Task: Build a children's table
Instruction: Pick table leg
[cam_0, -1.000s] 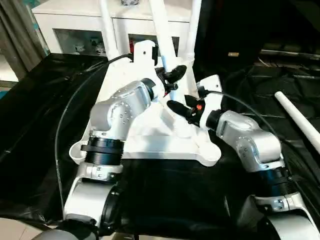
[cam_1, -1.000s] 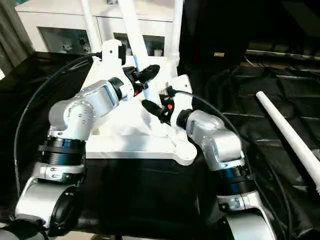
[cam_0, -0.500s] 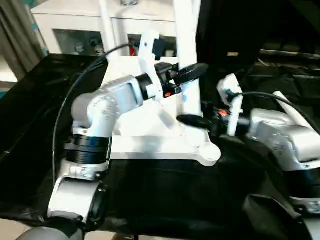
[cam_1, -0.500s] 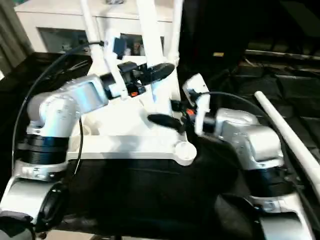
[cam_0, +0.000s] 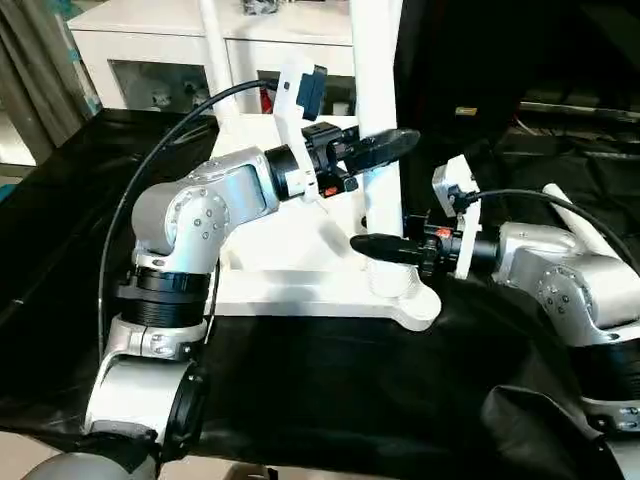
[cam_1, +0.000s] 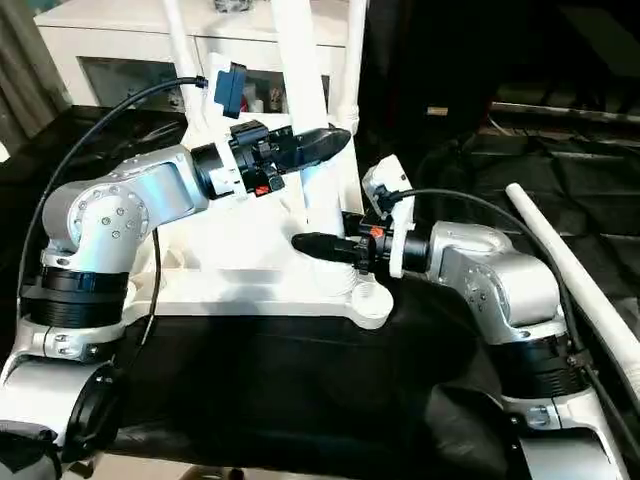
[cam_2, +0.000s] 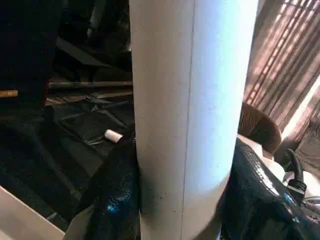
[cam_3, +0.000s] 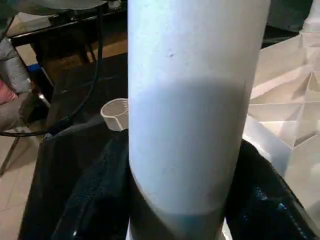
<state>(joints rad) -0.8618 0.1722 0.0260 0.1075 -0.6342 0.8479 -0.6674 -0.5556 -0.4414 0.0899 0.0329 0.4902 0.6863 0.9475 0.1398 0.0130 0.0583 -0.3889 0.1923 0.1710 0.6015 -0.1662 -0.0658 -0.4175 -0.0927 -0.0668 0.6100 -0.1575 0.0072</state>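
The white tabletop (cam_0: 290, 292) lies ribbed side up on the black-draped table. Two white legs (cam_1: 178, 50) (cam_1: 350, 60) stand in its far corners. A third leg (cam_0: 375, 60) stands upright over the near right corner socket (cam_0: 402, 292). My left gripper (cam_0: 395, 142) is shut on this leg partway up, its fingers (cam_2: 110, 200) pressed to both sides of the tube (cam_2: 185, 115). My right gripper (cam_0: 368, 245) is shut on the same leg (cam_3: 195, 100) just above the socket, with a finger (cam_3: 95, 200) on each side.
A loose white leg (cam_1: 570, 270) lies on the black cloth to the right, behind my right forearm. A white cabinet (cam_0: 150, 40) stands behind the table. Black cables loop from both wrists. A round corner socket (cam_3: 115, 112) shows beyond the held leg.
The held leg went from leaning to upright over the near right socket. My left arm rose with it. My right gripper swung round and closed on the leg's lower end.
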